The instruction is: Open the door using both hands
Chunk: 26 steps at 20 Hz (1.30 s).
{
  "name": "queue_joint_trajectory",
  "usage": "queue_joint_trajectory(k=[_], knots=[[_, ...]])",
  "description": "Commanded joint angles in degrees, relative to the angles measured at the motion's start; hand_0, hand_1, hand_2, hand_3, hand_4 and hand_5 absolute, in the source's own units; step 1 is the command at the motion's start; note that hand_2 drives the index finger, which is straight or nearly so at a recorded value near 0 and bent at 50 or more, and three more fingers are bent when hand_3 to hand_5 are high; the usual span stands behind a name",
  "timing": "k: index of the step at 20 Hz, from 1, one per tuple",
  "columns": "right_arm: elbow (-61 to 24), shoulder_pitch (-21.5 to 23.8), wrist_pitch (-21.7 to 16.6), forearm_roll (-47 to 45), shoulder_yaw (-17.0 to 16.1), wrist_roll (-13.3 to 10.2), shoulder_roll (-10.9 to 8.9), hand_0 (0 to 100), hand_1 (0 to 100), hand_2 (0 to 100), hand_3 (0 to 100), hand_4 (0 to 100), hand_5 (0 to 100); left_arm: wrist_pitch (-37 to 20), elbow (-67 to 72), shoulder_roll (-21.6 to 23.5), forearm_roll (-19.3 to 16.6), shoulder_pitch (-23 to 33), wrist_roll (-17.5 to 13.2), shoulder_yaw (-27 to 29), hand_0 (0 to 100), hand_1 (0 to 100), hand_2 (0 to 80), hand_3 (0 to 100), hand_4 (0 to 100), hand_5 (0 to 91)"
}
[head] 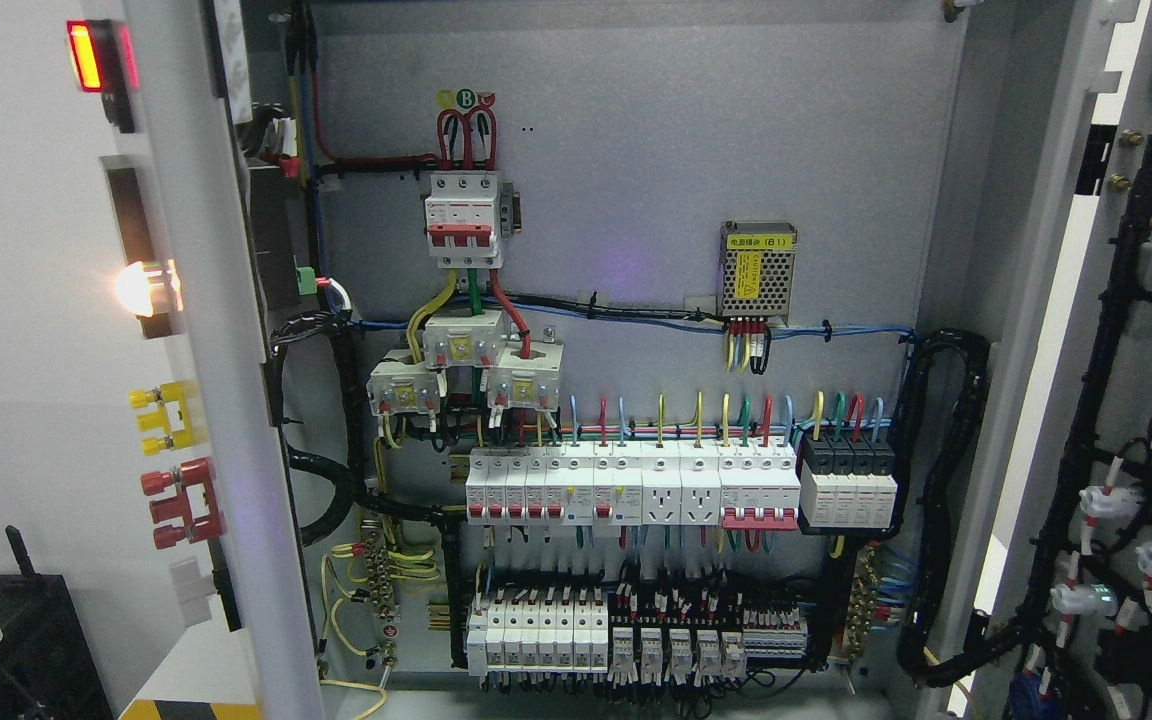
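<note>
With both doors already open but only the right one swung wide, the left door (46,330) and right door (1151,350) flanking the breaker panel (636,420), I am seeing neither hand, so their state is unknowable, and judging little remains.

- The setting was an industrial electrical installation, not a home.
- An open steel cabinet (636,120) exposed rows of circuit breakers (626,485), bundled wiring (946,500) and a power supply (757,268).
- Indicator lamps (141,287) were lit on the panel at the left.
</note>
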Motion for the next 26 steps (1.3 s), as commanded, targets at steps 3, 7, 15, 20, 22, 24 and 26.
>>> queue_joint_trajectory(k=[3, 7, 15, 20, 22, 24, 26], knots=[[0.1, -1.0, 0.3, 0.3, 2.5, -0.1, 1.06, 38, 0, 0, 0, 0, 0, 0.0, 0.1, 0.0, 0.0, -0.9, 0.0, 0.0, 0, 0, 0.0, 0, 0, 0.0], [0.1, -1.5, 0.9, 0.3, 2.5, -0.1, 1.23, 38, 0, 0, 0, 0, 0, 0.0, 0.0, 0.0, 0.0, -0.9, 0.0, 0.0, 0, 0, 0.0, 0, 0, 0.0], [0.1, -2.5, 1.1, 0.3, 2.6, -0.1, 1.41, 38, 0, 0, 0, 0, 0, 0.0, 0.0, 0.0, 0.1, -0.9, 0.0, -0.1, 0, 0, 0.0, 0, 0, 0.0], [0.1, -2.9, 1.4, 0.3, 2.9, -0.1, 1.76, 38, 0, 0, 0, 0, 0, 0.0, 0.1, 0.0, 0.1, -1.0, 0.0, 0.0, 0, 0, 0.0, 0, 0, 0.0], [0.1, -3.2, 2.0, 0.3, 2.9, -0.1, 2.20, 38, 0, 0, 0, 0, 0, 0.0, 0.1, 0.0, 0.0, -1.0, 0.0, -0.1, 0, 0, 0.0, 0, 0, 0.0], [0.2, -3.4, 2.5, 0.3, 3.0, -0.1, 2.55, 38, 0, 0, 0, 0, 0, 0.0, 0.0, 0.0, 0.0, -1.0, 0.1, -0.1, 0, 0, 0.0, 0, 0, 0.0], [0.2, -3.6, 2.5, 0.3, 3.1, -0.1, 2.73, 38, 0, 0, 0, 0, 0, 0.0, 0.0, 0.0, 0.0, -1.0, 0.0, -0.1, 0, 0, 0.0, 0, 0, 0.0]])
